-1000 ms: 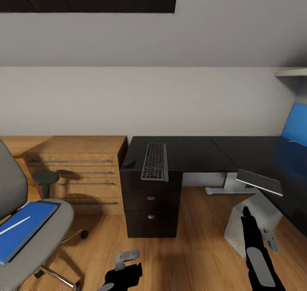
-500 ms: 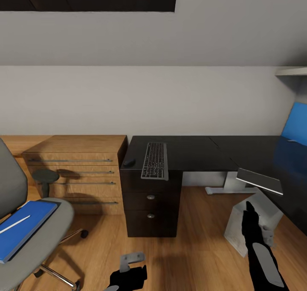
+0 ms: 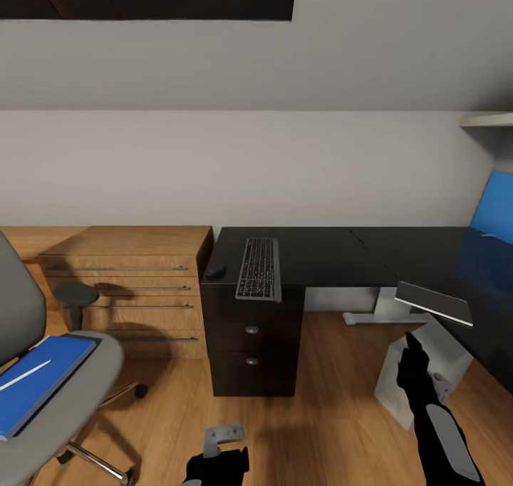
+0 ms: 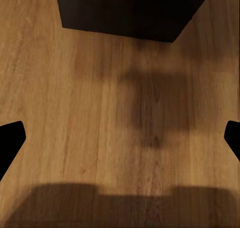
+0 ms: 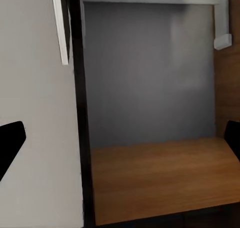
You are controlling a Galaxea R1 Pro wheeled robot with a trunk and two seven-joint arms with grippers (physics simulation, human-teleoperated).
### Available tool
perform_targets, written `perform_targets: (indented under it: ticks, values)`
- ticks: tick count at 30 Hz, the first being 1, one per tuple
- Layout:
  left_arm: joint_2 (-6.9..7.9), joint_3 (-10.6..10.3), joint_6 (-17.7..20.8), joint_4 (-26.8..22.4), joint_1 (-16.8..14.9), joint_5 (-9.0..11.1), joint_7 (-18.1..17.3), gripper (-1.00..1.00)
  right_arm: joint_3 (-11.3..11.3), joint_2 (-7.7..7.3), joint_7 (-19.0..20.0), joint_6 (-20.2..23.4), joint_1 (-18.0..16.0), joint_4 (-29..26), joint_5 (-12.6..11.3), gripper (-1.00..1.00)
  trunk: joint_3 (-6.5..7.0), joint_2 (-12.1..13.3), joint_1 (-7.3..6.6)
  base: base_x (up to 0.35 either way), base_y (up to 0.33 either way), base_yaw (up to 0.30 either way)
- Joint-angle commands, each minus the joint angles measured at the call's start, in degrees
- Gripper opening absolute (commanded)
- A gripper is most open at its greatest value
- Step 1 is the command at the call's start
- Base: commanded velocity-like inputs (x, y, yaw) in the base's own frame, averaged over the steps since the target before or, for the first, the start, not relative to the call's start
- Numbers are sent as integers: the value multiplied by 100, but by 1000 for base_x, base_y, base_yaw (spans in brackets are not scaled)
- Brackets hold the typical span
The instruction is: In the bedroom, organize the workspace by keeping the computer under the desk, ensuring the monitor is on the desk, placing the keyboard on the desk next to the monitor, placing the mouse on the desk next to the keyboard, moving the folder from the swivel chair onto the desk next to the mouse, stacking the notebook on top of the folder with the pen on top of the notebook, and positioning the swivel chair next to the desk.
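Right claw (image 3: 413, 350): fingers spread, holding nothing, moved slightly forward and up from a second ago, beside computer (image 3: 420, 372) tipped on the floor by tabletop (image 3: 320, 254). Left claw (image 3: 214, 464): spread, empty, lowered. Keyboard (image 3: 258, 269), mouse (image 3: 216, 273) on tabletop; folder (image 3: 35, 383) on swivel chair (image 3: 64, 393); no grasp begun
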Motion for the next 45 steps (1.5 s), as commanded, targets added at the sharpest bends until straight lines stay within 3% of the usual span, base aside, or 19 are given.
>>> perform_targets:
  ticks: [1, 7, 23, 31, 45]
  values:
    - [0, -46, 5, -7, -1, 58, 52, 100, -11, 3, 26, -1, -3, -8, -59, 100, 14, 39, -23, 0, 0, 0]
    - [0, -350, -16, 51, 1, 49, 70, 100, -14, 12, 95, -26, 6, -240, -52, 100, 122, 280, -155, 0, 0, 0]
    - [0, -420, -20, 70, 2, 47, 77, 100, -8, -27, 248, -26, 23, -536, -34, 100, 409, 922, -506, 0, 0, 0]
    - [0, -424, -20, 71, 5, 54, 71, 100, -24, -49, 240, -83, 23, -451, -28, 100, 409, 922, -506, 0, 0, 0]
    - [0, -643, -22, 162, 8, 55, 50, 100, -44, -169, 240, -270, 23, -296, -34, 100, 409, 922, -506, 26, -11, 0]
